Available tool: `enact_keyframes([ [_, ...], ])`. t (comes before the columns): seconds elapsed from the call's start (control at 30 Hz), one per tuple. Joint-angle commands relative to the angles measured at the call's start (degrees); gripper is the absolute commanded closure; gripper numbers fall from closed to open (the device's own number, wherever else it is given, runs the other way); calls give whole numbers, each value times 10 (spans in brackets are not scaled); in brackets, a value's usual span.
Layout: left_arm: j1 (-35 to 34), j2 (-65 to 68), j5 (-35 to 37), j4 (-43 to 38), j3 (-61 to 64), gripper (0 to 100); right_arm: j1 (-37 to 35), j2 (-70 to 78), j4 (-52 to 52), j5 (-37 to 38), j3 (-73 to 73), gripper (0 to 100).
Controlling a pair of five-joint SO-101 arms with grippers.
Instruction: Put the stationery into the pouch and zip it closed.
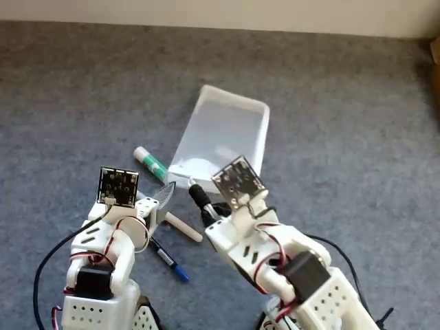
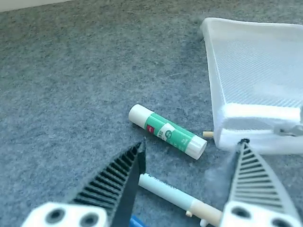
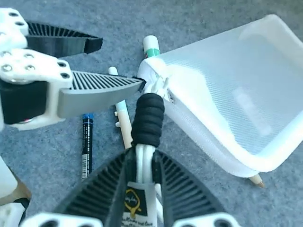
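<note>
The pouch [image 1: 220, 130] seems limp, light: hold its rim. The left end effector [image 2: 192, 143] gapes; the right end effector [image 3: 144, 158] grasps the pouch's zip pull

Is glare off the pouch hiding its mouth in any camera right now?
High view: the pouch is a bright, almost flat white patch, and an arm's camera board covers part of its mouth. Left wrist view: the mouth band glares brightest; the mesh elsewhere reads fine. Right wrist view: evenly lit at the mouth, with the black-wrapped zip pull in the right gripper clear against it.
</note>
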Motion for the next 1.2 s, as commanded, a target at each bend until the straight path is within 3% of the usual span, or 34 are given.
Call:
enact_keyframes([
  [0.0, -6, -4, 6, -2, -25, 715, 4, -43, 20, 1, -34, 993],
  [0.4, -3, -4, 33, -51, -1, 716, -59, -58, 58, 1, -34, 993],
  [0.7, 26, -3, 23, -55, 9, 716, -65, -58, 73, 2, -38, 993],
  [0.83, 29, -3, 6, -55, 11, 720, -101, -58, 91, 22, -38, 993],
  [1.17, 29, -4, -30, -55, 7, 930, -106, -56, 82, 37, -40, 993],
])
